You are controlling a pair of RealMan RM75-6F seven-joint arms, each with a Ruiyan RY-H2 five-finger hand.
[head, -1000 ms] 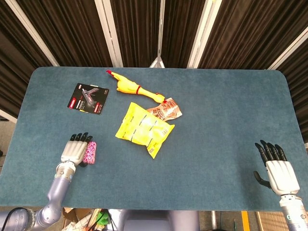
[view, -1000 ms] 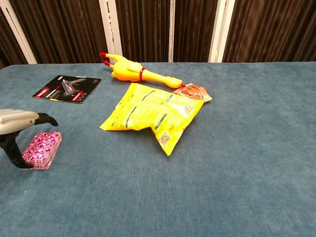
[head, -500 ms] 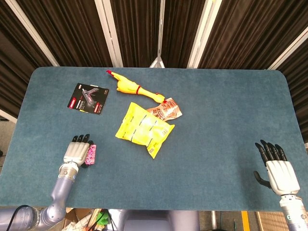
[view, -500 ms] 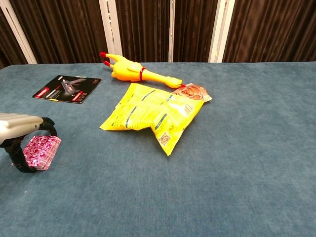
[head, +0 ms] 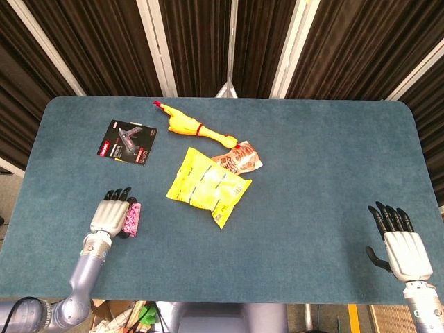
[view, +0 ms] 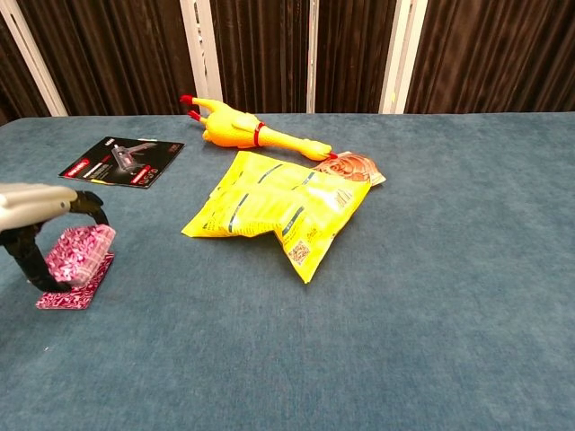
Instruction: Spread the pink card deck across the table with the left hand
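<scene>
On the table's left side, our left hand [view: 36,229] pinches the pink card deck [view: 79,256], tilted, with one card lying beneath. A loose pinch could drop the cards in a clump. Our right hand [head: 401,246] rests with fingers apart.

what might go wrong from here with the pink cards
1. The left hand grips the pink card deck tilted up off a card lying flat beneath it; the stack may slip out in a clump rather than fan.
2. The deck is well in from the table front-left edge, but cards swept far that way could fall off.
3. A sweep rightward could reach the yellow snack bag.
</scene>
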